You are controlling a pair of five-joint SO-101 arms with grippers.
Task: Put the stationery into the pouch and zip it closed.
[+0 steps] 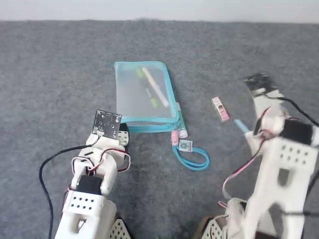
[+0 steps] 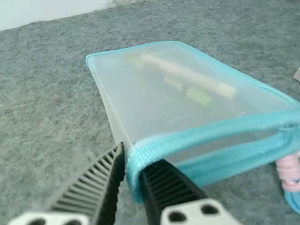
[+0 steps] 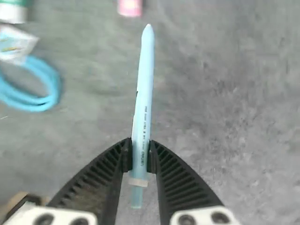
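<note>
Pouch (image 1: 142, 92) lies flat mid-bench, translucent with teal trim, zipper edge toward the arms. You can see a cream pen (image 2: 187, 75) and a green marker (image 2: 193, 95) through the top panel. A marker end (image 1: 182, 130) sits at the pouch's near right corner; can't tell whether it's inside or just beside.

Your left gripper (image 2: 129, 157) is at the pouch's near left corner, with its fingers clamped on the teal zipper edge, which is pinched up between them.

A blue cord loop (image 1: 192, 159) with a small tag (image 1: 186, 145) trails off the pouch's near right corner onto the bench (image 1: 60, 74).

A small pink item (image 1: 220, 109) lies loose, to the right of the pouch and apart from it.

Your right gripper (image 3: 139, 147) is further right, well apart from the pouch. Its fingers are closed on a light-blue pen (image 3: 144, 84), gripping near its rear end, with the tip pointing away from the wrist toward the pink item. The pen is held up off the bench.
</note>
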